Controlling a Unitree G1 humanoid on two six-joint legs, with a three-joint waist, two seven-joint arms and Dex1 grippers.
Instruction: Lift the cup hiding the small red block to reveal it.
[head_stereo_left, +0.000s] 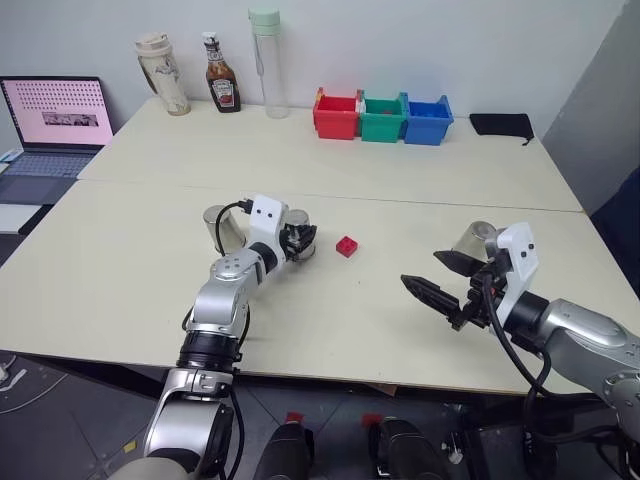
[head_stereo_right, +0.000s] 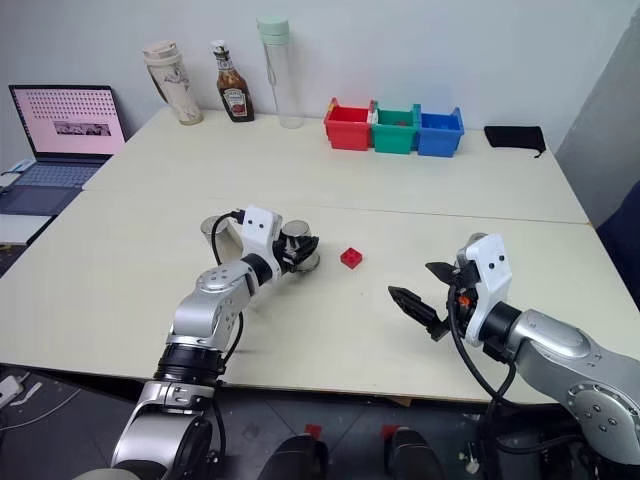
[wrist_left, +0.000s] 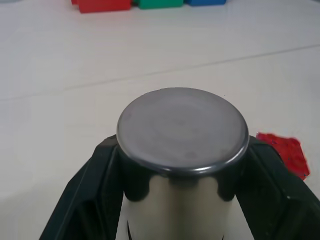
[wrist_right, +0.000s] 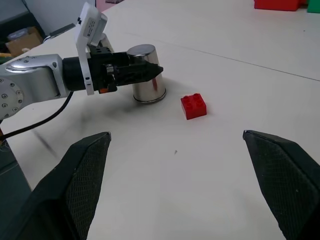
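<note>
Left gripper (wrist_right: 150, 72) clamped on the cup (wrist_left: 182, 150), inverted near the table (head_stereo_left: 150, 300) centre. The small red block (head_stereo_left: 347, 246) sits exposed just beside it. Right gripper (head_stereo_left: 440, 280) hovers near the table's right front edge, fingers apart.

Silver arms (black cables, white wrists)

Two cream tables (head_stereo_left: 420, 170) pushed together against a plain white wall (head_stereo_left: 420, 45), grey floor (head_stereo_left: 70, 410) below, side desk (head_stereo_left: 15, 215) at left.

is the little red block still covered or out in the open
Out in the open: the small red block sits bare on the table, beside the cup the left hand holds.
</note>
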